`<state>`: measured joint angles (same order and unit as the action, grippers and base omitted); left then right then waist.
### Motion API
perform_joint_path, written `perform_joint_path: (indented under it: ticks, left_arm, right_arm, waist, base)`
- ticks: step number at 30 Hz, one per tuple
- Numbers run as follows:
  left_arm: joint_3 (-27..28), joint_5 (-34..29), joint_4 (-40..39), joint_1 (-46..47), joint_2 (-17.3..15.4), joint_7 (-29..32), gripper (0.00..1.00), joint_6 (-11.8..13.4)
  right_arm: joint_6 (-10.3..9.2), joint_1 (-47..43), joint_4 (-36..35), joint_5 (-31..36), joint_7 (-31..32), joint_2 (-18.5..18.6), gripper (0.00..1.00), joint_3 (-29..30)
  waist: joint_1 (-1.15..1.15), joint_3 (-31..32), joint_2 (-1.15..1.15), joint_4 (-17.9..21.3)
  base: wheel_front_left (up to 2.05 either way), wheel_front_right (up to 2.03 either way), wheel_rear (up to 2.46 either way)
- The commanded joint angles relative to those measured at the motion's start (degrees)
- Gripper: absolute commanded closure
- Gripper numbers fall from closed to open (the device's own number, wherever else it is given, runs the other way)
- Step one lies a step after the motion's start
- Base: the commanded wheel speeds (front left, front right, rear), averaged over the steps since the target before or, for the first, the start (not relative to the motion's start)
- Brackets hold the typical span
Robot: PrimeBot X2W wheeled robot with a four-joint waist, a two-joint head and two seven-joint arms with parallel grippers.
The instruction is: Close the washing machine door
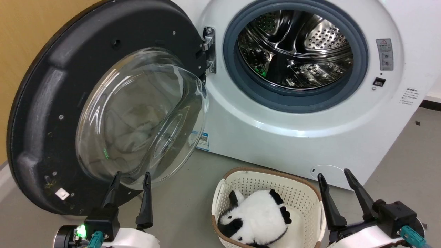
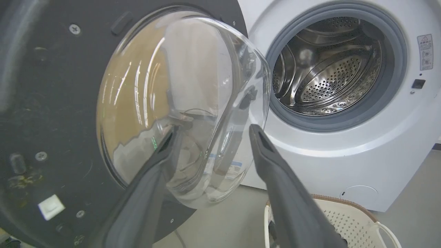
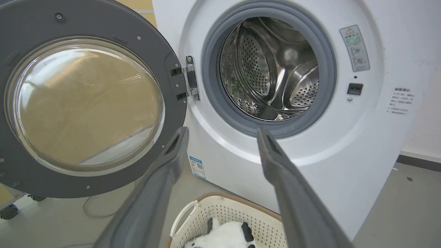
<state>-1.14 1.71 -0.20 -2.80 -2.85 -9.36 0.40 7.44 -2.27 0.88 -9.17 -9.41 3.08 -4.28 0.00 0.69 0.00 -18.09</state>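
The washing machine door (image 1: 44, 113) stands swung wide open to the left on its hinge (image 1: 208, 48), matte black inside facing me, its clear glass bowl (image 1: 141, 117) bulging out. The white washing machine (image 1: 275, 137) shows its steel drum (image 1: 296, 48) inside the grey gasket. My left gripper (image 1: 132, 175) is open at the lower left, fingertips just below the glass bowl; in the left wrist view the gripper (image 2: 212, 129) frames the bowl's lower edge (image 2: 220, 193). My right gripper (image 1: 334, 174) is open at the lower right, empty, in front of the machine's lower panel (image 3: 310, 179).
A cream perforated basket (image 1: 310, 193) holding a black-and-white plush toy (image 1: 256, 217) sits on the grey floor between my grippers. A yellow wall (image 1: 31, 31) lies behind the door. Bare floor (image 1: 410, 162) extends to the right of the machine.
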Motion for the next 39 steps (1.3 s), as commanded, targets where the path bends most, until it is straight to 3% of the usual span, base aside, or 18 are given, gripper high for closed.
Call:
perform_joint_path:
  ticks: [1, 39]
  left_arm:
    - [-0.1, 0.2, -0.3, -0.7, 0.0, -0.7, 0.0, 0.1]
    - [0.3, 1.4, -2.6, -1.8, 0.0, -5.2, 0.0, 1.7]
  right_arm:
    - [0.03, -0.7, 0.0, -0.7, -0.6, -0.1, 0.0, -0.2]
    - [0.04, 0.9, 1.7, -4.2, -5.1, -0.2, 0.0, -4.0]
  waist:
    - [0.0, -0.1, 0.0, -0.5]
    - [0.0, -1.6, 0.0, -11.2]
  base:
    - [0.0, 0.0, 0.0]
    - [0.0, 0.0, 0.0]
